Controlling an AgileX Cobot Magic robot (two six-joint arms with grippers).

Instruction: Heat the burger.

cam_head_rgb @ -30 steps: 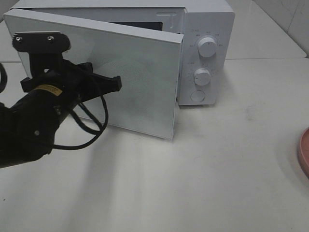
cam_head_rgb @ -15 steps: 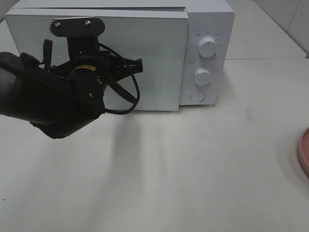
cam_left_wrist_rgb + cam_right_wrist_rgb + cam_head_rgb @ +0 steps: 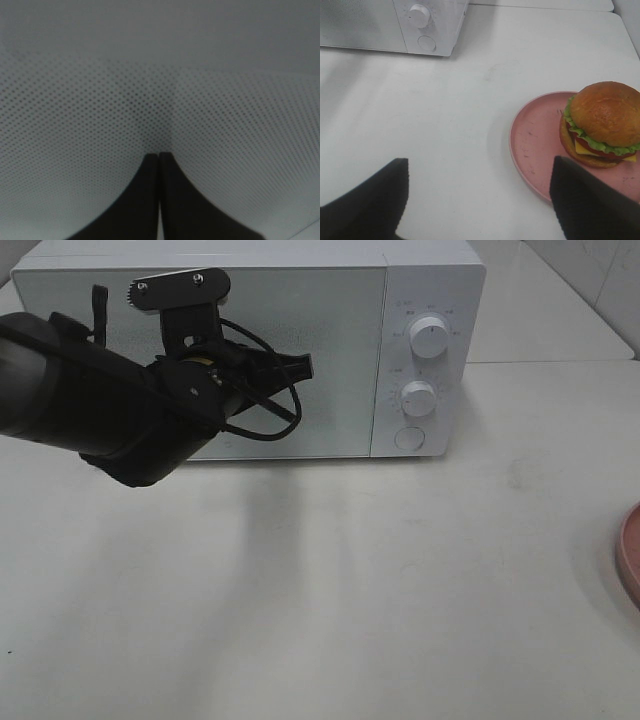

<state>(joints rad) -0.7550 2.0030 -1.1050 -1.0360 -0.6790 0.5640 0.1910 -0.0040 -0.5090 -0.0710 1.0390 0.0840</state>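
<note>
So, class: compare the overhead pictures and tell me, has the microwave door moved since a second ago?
Yes. The microwave door has swung shut, now flush beside the control panel, pushed by the closed left end effector.

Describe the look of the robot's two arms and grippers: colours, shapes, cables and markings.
The left arm is bulky and matte black, with a loose black cable loop, a small yellow label and a flat black bracket with two silver screws. The left gripper has black curved fingers. The right gripper shows only two black, blunt fingers.
</note>
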